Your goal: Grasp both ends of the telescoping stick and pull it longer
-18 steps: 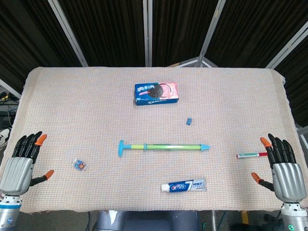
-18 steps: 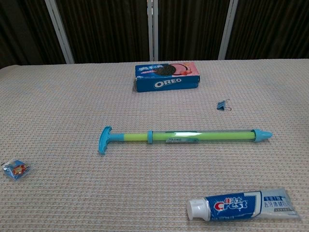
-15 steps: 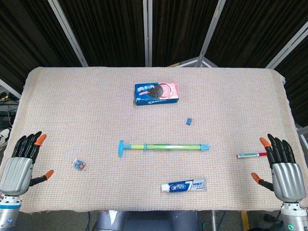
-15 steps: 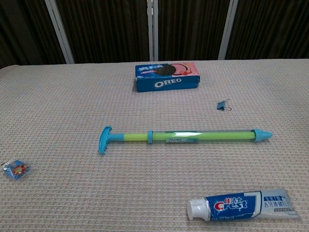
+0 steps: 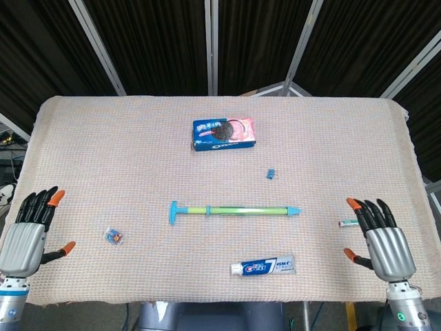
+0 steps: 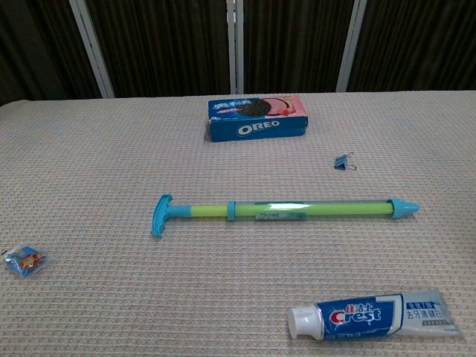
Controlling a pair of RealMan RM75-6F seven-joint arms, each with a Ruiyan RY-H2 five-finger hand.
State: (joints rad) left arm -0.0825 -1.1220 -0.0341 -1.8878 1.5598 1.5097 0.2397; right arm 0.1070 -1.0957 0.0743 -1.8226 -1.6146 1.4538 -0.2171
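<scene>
The stick point(image 5: 234, 209) is lying mid-counter point(image 5: 103, 152), between the Oreo box point(image 5: 224, 134) and toothpaste point(image 5: 262, 266). Left hand point(image 5: 26, 232) and right hand point(image 5: 382, 238) are hovering released, fingers spread, at opposite edges.

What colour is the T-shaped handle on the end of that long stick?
Blue-turquoise; the T-shaped handle of the yellow-green telescoping stick shows best in the chest view.

A robot test room, by the look of it: a cloth-covered table point(image 5: 83, 138) backed by dark folding screens point(image 5: 158, 41) on metal frames, with cables point(image 5: 8, 141) trailing off the left side.
</scene>
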